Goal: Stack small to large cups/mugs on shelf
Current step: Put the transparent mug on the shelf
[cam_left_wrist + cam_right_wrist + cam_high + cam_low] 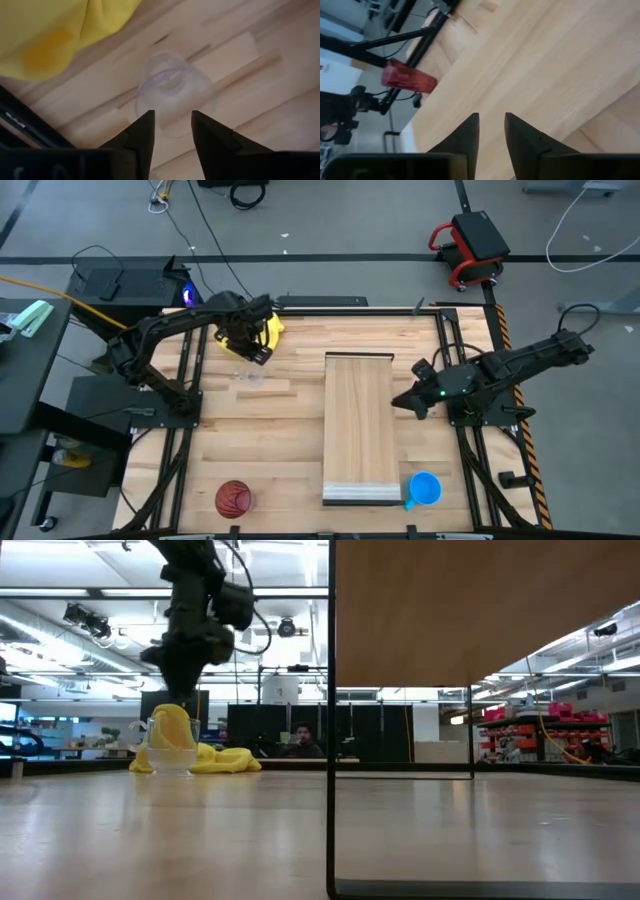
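The small clear cup stands upright on the tabletop beside the yellow cloth and also shows in the high view and the low view. My left gripper hangs open just above it, fingers pointing down. The dark red ribbed cup stands near the table's near-left corner. The blue mug sits by the near-right corner of the shelf board. My right gripper waits at the board's right edge, open by a narrow gap.
The pale shelf board lies lengthwise in the table's middle, its lighter lip at the near end. The yellow cloth lies bunched at the far edge behind the clear cup. Bare wood lies between the clear cup and the board.
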Controlling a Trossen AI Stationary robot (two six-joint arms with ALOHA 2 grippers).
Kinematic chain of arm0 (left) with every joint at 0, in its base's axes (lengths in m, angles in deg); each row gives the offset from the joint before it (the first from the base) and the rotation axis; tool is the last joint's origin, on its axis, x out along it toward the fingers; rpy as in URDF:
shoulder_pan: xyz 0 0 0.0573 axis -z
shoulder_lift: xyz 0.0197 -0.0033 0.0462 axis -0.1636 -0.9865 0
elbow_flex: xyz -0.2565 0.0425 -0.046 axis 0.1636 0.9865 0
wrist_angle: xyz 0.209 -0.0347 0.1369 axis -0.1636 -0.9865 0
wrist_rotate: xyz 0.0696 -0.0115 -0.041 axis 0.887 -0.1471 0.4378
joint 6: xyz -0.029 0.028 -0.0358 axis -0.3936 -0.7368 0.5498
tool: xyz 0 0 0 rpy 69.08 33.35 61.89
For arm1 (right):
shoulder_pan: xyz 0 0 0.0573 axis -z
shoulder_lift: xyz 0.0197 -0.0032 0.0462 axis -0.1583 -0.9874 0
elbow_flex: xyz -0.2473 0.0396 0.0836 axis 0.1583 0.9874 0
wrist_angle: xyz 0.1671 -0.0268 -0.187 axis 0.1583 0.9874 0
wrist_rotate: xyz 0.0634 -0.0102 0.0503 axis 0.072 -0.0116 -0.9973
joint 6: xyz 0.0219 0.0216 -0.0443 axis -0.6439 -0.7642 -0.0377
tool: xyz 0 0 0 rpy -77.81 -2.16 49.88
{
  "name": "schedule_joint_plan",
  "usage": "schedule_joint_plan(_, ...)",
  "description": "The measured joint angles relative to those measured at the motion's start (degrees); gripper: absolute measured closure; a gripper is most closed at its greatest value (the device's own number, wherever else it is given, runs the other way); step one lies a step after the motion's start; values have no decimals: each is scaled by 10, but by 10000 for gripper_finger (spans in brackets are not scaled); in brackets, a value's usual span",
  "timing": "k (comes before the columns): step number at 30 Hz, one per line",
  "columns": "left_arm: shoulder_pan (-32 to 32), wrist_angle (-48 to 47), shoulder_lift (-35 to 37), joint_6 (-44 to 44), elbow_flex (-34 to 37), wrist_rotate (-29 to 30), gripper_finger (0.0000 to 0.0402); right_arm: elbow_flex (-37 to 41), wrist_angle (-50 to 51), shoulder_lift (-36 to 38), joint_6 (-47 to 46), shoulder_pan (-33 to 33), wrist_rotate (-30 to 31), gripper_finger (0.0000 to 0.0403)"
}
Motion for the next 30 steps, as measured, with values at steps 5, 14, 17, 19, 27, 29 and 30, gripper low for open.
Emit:
schedule_joint_plan(5, -3, 11, 0, -12, 38, 2, 261, 0, -1, -19, 8, 12, 0, 290)
schedule_joint_plan(14, -10, 52, 0, -3, 60, 11, 275, 0, -19, -28, 16, 20, 0, 293)
schedule_joint_plan(17, -13, 61, 0, 1, 67, 12, 279, 0, -24, -28, 19, 20, 0, 293)
schedule_joint_plan(19, -13, 70, 0, 2, 67, 16, 280, 0, -24, -28, 19, 20, 0, 293)
schedule_joint_plan(27, -13, 80, 0, 2, 67, 19, 276, 0, -25, -28, 21, 26, 0, 294)
schedule_joint_plan(29, -13, 80, 0, 2, 67, 19, 279, 1, -25, -28, 24, 26, 0, 294)
schedule_joint_plan(30, -13, 80, 0, 2, 67, 19, 281, 1, -25, -28, 24, 26, 0, 294)
